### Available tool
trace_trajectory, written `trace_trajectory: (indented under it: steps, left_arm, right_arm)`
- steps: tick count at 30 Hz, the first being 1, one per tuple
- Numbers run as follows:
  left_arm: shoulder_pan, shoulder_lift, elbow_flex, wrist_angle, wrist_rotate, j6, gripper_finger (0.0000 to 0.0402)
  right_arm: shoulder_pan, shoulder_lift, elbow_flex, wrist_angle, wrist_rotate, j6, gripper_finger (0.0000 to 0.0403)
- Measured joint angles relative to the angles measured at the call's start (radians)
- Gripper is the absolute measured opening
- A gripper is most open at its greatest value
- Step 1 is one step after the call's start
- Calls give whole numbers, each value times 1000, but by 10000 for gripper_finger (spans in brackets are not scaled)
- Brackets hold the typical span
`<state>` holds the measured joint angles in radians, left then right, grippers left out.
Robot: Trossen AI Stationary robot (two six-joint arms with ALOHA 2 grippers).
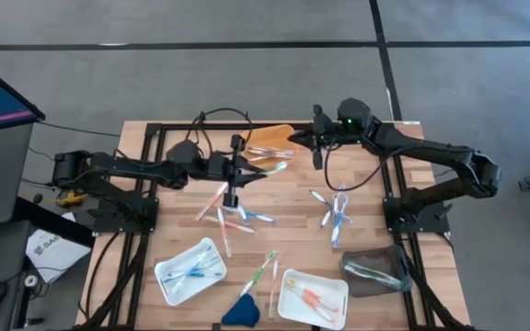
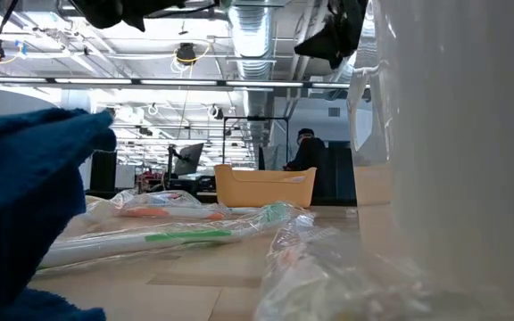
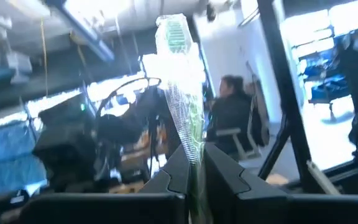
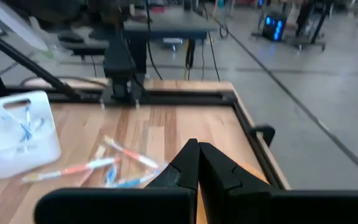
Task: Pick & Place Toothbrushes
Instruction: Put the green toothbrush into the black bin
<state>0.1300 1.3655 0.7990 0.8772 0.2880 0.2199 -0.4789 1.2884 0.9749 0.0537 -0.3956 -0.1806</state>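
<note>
Jaws first: my left gripper (image 3: pixel 194 177) is clamped on a wrapped green toothbrush (image 3: pixel 182 87); my right gripper (image 4: pixel 197 165) is closed on nothing.

In the high view I see the left gripper (image 1: pixel 235 170) near table centre and the right gripper (image 1: pixel 317 138) at about one o'clock, beside the orange tray (image 1: pixel 267 138). Loose toothbrushes (image 1: pixel 228 216) lie mid-table, others (image 1: pixel 336 213) toward three o'clock. Trays sit along six o'clock, with a blue cloth (image 1: pixel 242 313).

In the low view, wrapped toothbrushes (image 2: pixel 163 234) lie before the orange tray (image 2: pixel 264 187).

Through the left wrist view, the held brush stands upright; a person (image 3: pixel 232 112) sits beyond.

In the right wrist view I see a white tray (image 4: pixel 17 134) and toothbrushes (image 4: pixel 98 165) on the wood.
</note>
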Motion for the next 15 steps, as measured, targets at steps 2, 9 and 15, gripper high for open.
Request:
trace_trajectory:
  steps: [2,9,15]
  left_arm:
    - [9,0,0,14,25,0,17]
    - [39,0,-42,62,60,-4,17]
    - [64,-42,-77,69,121,-45,17]
  right_arm:
    - [15,0,0,43,-1,16,0]
    - [116,29,-1,175,-60,-61,0]
    - [173,70,-1,301,-184,-148,0]
